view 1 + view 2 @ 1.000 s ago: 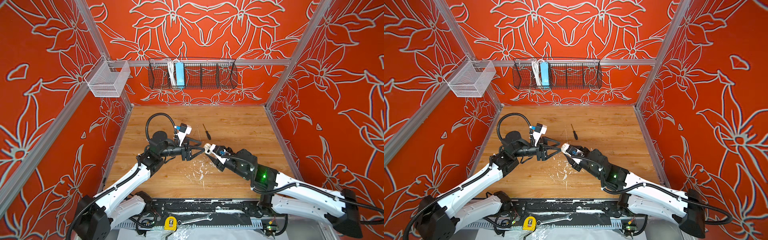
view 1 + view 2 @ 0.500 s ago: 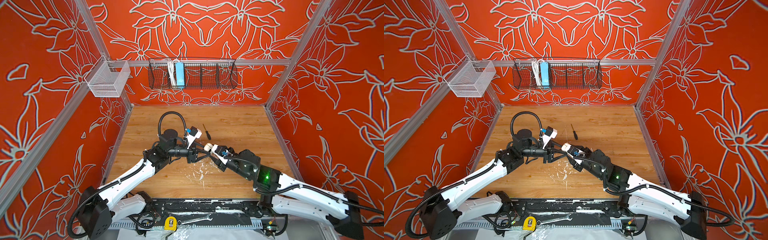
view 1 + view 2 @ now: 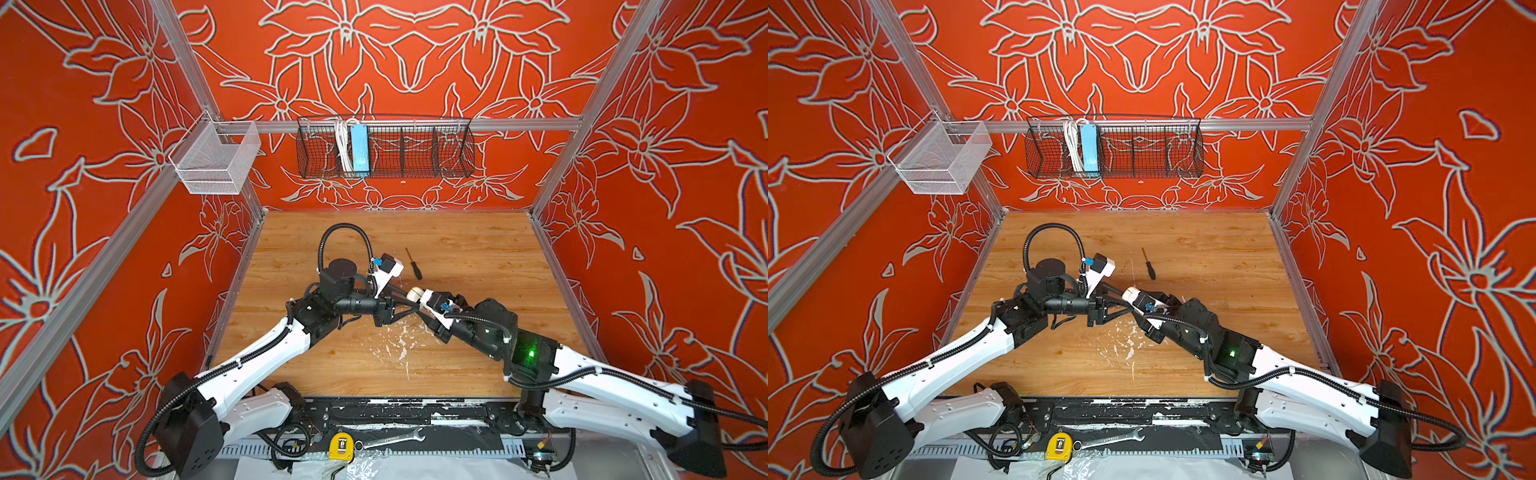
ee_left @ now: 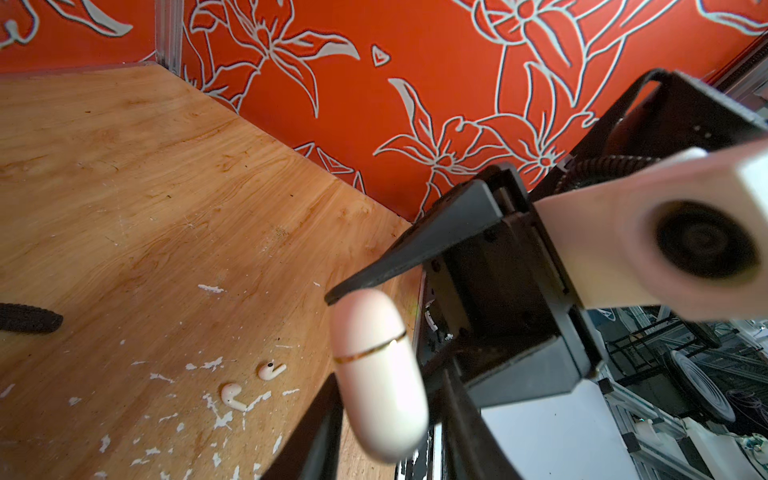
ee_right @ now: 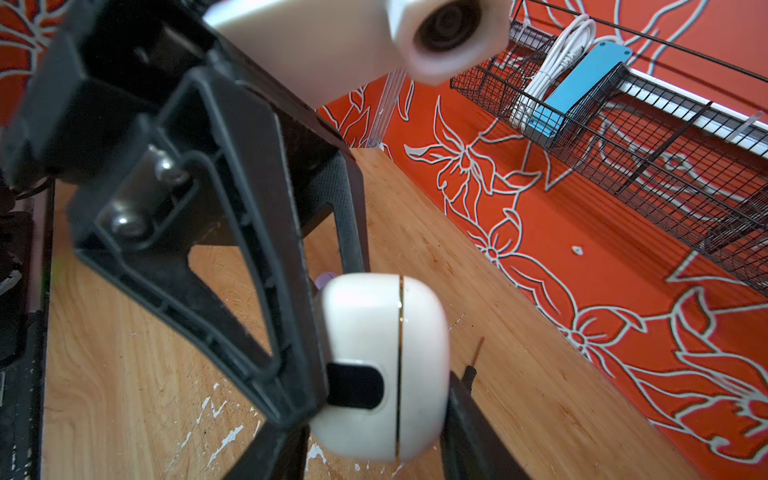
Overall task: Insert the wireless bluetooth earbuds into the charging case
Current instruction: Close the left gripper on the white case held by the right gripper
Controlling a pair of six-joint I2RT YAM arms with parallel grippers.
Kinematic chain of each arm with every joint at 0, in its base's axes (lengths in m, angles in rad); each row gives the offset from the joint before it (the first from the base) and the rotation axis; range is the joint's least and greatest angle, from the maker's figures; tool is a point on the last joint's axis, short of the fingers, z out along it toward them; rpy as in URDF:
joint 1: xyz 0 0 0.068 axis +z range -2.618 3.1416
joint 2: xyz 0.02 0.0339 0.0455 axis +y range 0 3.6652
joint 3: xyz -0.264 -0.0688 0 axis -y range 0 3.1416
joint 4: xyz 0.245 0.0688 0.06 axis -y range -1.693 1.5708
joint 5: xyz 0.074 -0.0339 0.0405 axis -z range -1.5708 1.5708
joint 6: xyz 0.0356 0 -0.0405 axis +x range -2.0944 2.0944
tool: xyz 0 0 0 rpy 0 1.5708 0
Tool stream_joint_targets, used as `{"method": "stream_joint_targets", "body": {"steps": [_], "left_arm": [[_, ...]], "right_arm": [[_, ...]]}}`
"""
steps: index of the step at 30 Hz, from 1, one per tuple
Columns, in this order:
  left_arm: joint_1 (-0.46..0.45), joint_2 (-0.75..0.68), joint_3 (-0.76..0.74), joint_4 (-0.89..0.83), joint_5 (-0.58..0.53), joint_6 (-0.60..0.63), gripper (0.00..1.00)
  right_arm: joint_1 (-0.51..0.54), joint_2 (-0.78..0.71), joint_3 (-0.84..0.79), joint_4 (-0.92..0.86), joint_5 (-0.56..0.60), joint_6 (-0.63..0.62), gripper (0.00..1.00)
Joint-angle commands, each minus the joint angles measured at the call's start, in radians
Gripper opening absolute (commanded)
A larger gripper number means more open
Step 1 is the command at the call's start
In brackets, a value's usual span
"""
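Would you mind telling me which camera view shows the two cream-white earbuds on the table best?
The left wrist view: both cream-white earbuds lie side by side on the wooden table, unobstructed, stems plain. In both top views they are too small to tell from the white flecks. The right wrist view does not show them.

Table (image 3: 478, 249) centre: charging case (image 3: 413, 294) held above the boards between left gripper (image 4: 390, 378), in from 9 o'clock, and right gripper (image 5: 374, 436), in from 4. Screwdriver (image 3: 414, 266) on table at 12 o'clock, just behind case. Two earbuds (image 4: 272, 370) lie among flecks (image 3: 399, 336) at 6. Back wall, 12: wire basket (image 3: 415, 153) holding power strip (image 3: 359, 149) and cable (image 3: 341, 145). Mesh bin (image 3: 216, 160) at 10. Tape measure (image 3: 340, 446) and wrench (image 3: 390, 438) past front edge, 6.
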Motion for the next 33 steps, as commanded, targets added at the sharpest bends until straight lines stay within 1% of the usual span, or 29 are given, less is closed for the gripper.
{"method": "stream_joint_targets", "body": {"steps": [1, 5, 15, 19, 23, 29, 33], "left_arm": [[-0.01, -0.023, 0.024, -0.011, -0.023, 0.022, 0.42], [-0.01, -0.027, 0.02, -0.013, -0.039, 0.025, 0.43], [-0.011, -0.002, 0.038, -0.031, -0.023, 0.029, 0.43], [-0.011, 0.004, 0.038, -0.025, -0.022, 0.028, 0.45], [-0.011, 0.011, 0.046, -0.037, -0.021, 0.032, 0.45], [-0.011, 0.019, 0.052, -0.046, -0.018, 0.036, 0.43], [-0.013, 0.022, 0.052, -0.044, -0.018, 0.035, 0.38]], "right_arm": [[0.009, 0.0, 0.026, 0.0, -0.01, -0.033, 0.15], [0.012, -0.005, 0.023, 0.003, -0.006, -0.036, 0.15], [0.018, 0.002, 0.032, -0.006, -0.011, -0.038, 0.15], [0.02, 0.003, 0.029, -0.002, -0.004, -0.041, 0.15], [0.021, 0.006, 0.032, -0.006, -0.005, -0.043, 0.15], [0.023, 0.011, 0.035, -0.009, -0.008, -0.043, 0.15], [0.023, 0.008, 0.034, -0.004, -0.003, -0.043, 0.15]]}}
